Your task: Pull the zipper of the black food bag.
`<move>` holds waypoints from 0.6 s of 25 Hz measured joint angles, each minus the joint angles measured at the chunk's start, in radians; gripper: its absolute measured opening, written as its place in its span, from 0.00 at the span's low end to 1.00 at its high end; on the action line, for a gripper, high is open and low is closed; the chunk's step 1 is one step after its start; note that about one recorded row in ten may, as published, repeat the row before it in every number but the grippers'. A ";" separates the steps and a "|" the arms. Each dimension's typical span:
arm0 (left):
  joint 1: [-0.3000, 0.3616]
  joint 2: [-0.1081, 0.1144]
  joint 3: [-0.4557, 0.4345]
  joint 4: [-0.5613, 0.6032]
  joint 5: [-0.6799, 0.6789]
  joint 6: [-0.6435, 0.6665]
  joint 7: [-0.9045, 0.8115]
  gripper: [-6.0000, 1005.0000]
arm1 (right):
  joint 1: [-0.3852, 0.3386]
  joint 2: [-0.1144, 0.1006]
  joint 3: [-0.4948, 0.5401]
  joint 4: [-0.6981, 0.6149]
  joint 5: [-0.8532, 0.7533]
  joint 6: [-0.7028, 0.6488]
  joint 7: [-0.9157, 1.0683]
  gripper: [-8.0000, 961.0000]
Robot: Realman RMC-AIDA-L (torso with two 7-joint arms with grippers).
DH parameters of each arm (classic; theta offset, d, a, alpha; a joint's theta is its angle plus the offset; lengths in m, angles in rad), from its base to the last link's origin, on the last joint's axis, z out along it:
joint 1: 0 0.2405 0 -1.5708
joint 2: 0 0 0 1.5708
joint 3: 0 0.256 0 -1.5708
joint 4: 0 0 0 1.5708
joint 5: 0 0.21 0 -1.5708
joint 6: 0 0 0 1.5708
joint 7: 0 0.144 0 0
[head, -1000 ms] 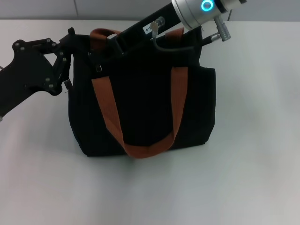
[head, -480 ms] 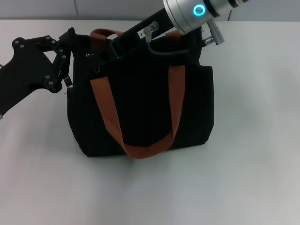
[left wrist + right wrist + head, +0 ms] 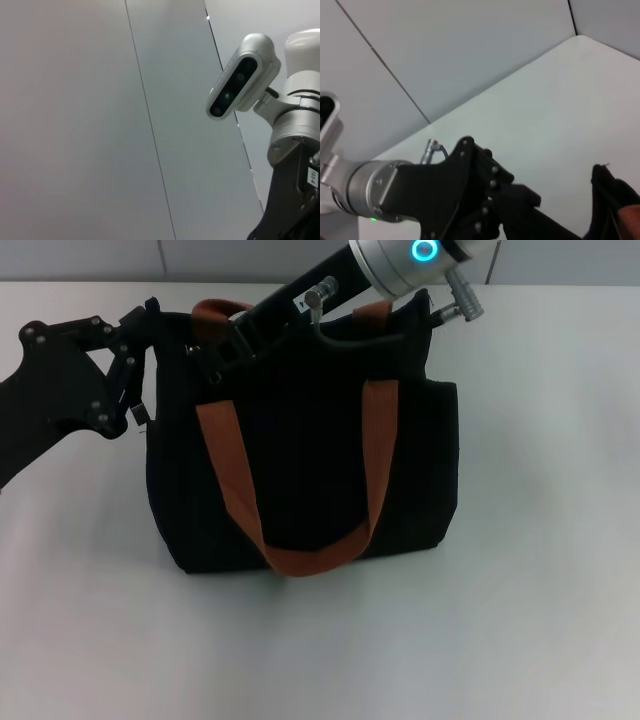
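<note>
The zipper's metal pull tab is not something I can pick out here: it would sit on the track along the top edge of the black food bag [image 3: 310, 470], and that edge is crowded by dark gripper hardware. The bag stands upright in the middle of the white table [image 3: 540, 590], its near orange-brown strap [image 3: 300, 500] hanging in a loop down the front face, the far strap [image 3: 215, 312] poking up behind the top edge.

Right gripper [image 3: 222, 348] reaches in from the far right, arm slanting down across the bag's mouth, tip at the top edge near the left end. Whether its jaws are closed on the tab, I cannot tell; they are buried against black fabric.

Left gripper [image 3: 140, 370] sits at the bag's upper left corner, pressed to the side panel, apparently bracing it. Its jaws are closed on the fabric there. Its wrist camera sees only the wall and the right arm with its wrist camera [image 3: 240, 75].

My read: this is the grasp just before the pull. To do it well, travel straight along the track, low and level, with the left side anchoring the corner so the soft fabric stays taut rather than bunching.
</note>
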 joint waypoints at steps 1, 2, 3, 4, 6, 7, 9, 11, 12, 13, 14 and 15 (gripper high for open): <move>0.001 0.000 0.000 0.000 -0.001 0.000 0.000 0.03 | -0.002 0.000 -0.001 -0.006 -0.010 -0.004 0.005 0.01; 0.001 0.000 0.000 0.000 -0.001 0.000 0.001 0.03 | -0.002 0.000 -0.002 -0.008 -0.013 -0.007 0.007 0.01; 0.001 0.000 0.000 0.000 -0.001 0.000 0.001 0.03 | -0.002 0.000 -0.003 -0.009 -0.015 -0.009 0.008 0.01; 0.002 0.000 0.000 0.000 -0.002 0.000 0.000 0.03 | 0.000 0.000 -0.003 -0.011 -0.020 -0.015 0.014 0.01; 0.002 0.000 0.000 0.000 -0.002 0.000 0.000 0.03 | 0.002 0.000 -0.003 -0.014 -0.026 -0.018 0.020 0.01; 0.002 0.000 0.000 0.000 -0.002 0.000 0.000 0.03 | 0.002 0.000 -0.003 -0.021 -0.034 -0.020 0.026 0.01; 0.003 0.000 0.000 -0.001 -0.002 0.000 0.000 0.03 | -0.002 0.000 -0.003 -0.043 -0.056 -0.023 0.042 0.01; 0.003 0.000 0.000 -0.001 -0.003 0.001 0.000 0.03 | -0.008 0.000 -0.003 -0.065 -0.074 -0.026 0.056 0.01; 0.003 0.000 0.000 -0.001 -0.003 0.001 0.000 0.03 | -0.009 -0.001 -0.003 -0.069 -0.078 -0.027 0.061 0.01; 0.003 0.000 0.000 -0.002 -0.003 0.001 0.000 0.03 | -0.010 -0.001 -0.003 -0.073 -0.083 -0.029 0.066 0.01; 0.003 0.000 0.000 -0.002 -0.003 0.001 0.000 0.03 | -0.010 -0.001 -0.003 -0.073 -0.087 -0.031 0.069 0.01; 0.003 0.000 0.000 -0.002 -0.003 0.001 0.000 0.03 | -0.010 -0.001 -0.002 -0.074 -0.091 -0.034 0.072 0.01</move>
